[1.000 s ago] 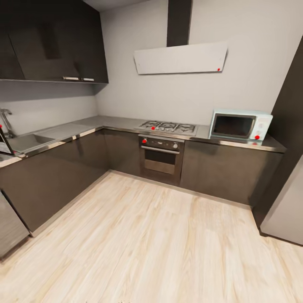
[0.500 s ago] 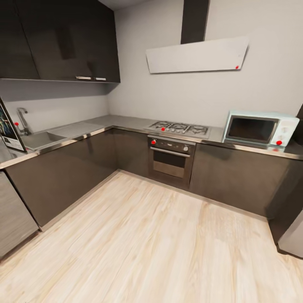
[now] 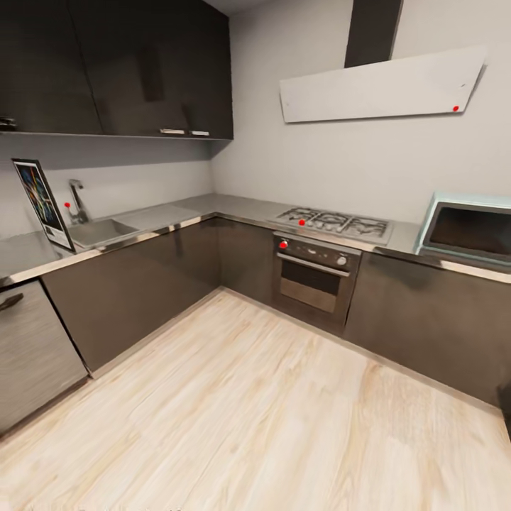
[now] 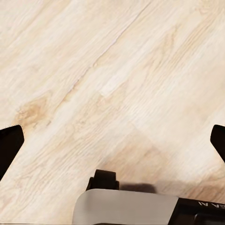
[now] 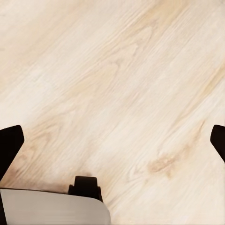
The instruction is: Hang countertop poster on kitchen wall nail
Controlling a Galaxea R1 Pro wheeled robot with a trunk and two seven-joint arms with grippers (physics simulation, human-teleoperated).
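The poster [image 3: 44, 204] stands upright at the left end of the kitchen countertop [image 3: 213, 207], clear of the pale grey wall beside the sink; it has a thin black frame, a white border and dark blue artwork. I can make out no wall nail on the pale walls from here. My left gripper [image 4: 112, 140] hangs open over the wood floor, its dark fingertips [image 4: 9, 143] far apart with nothing between them. My right gripper [image 5: 112, 140] is open too, above bare floorboards.
A sink [image 3: 99, 231] with a faucet [image 3: 76, 199] sits right of the poster. A gas hob [image 3: 332, 223] and oven [image 3: 312, 278] are in the far run, with a microwave [image 3: 468, 233] at right. Dark upper cabinets [image 3: 113, 67] hang overhead. Light wood floor [image 3: 270, 419] lies between me and the counters.
The camera has swung left, so the whole kitchen has shifted right in view. The poster, only a sliver at the left edge before, now shows in full.
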